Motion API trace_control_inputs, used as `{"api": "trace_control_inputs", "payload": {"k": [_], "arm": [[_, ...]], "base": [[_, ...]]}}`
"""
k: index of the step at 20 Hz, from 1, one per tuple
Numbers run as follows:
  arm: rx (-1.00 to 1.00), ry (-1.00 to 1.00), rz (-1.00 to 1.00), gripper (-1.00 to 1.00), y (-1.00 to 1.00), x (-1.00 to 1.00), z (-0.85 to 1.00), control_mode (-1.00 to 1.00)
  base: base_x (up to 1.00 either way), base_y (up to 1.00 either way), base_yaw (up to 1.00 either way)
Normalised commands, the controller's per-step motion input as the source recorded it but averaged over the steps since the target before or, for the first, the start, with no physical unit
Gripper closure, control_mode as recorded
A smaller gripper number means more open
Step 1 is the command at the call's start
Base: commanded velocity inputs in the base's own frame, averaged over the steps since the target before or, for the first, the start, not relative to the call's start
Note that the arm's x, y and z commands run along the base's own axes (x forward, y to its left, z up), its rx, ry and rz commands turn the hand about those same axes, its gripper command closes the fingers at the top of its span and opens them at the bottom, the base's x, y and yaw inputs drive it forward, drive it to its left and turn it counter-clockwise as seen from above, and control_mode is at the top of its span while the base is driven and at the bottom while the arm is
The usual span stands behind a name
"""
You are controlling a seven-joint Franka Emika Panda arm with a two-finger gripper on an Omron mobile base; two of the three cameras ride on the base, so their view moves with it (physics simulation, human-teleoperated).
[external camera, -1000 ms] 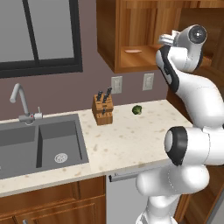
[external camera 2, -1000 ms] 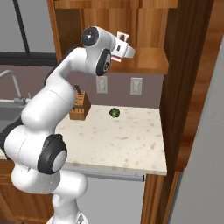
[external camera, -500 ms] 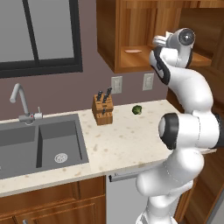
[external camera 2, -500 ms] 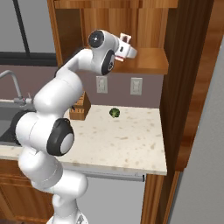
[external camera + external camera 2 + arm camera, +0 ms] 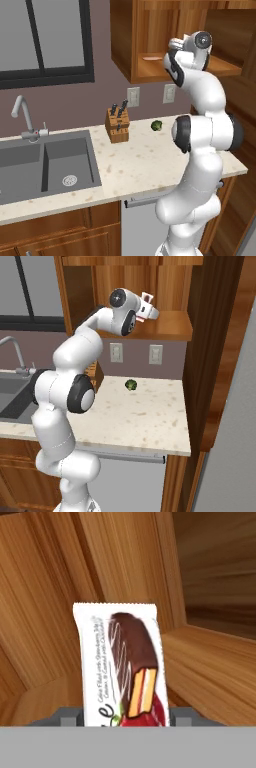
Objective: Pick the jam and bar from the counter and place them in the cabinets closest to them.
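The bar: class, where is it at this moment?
The bar is held in the gripper, raised inside the open wall cabinet just above its shelf, over the counter's right end.

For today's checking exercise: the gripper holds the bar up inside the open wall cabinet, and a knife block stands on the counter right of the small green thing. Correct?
Not quite. The knife block stands left of the small green thing, as the left base view shows. The rest holds: the gripper holds the bar inside the cabinet, above the counter.

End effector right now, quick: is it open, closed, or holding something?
End effector: closed on the bar, held up inside the open wall cabinet.
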Motion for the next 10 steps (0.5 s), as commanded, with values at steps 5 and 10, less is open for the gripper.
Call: {"api": "trace_control_inputs", "payload": {"k": [5,10], "arm": [[0.0,0.02,0.0,-1.0,-0.01,0.09,0.0,-1.0],[0.0,0.04,0.0,-1.0,0.0,0.04,0.0,-1.0]], "base": [[0.0,0.0,0.0],[0.0,0.0,0.0]]}}
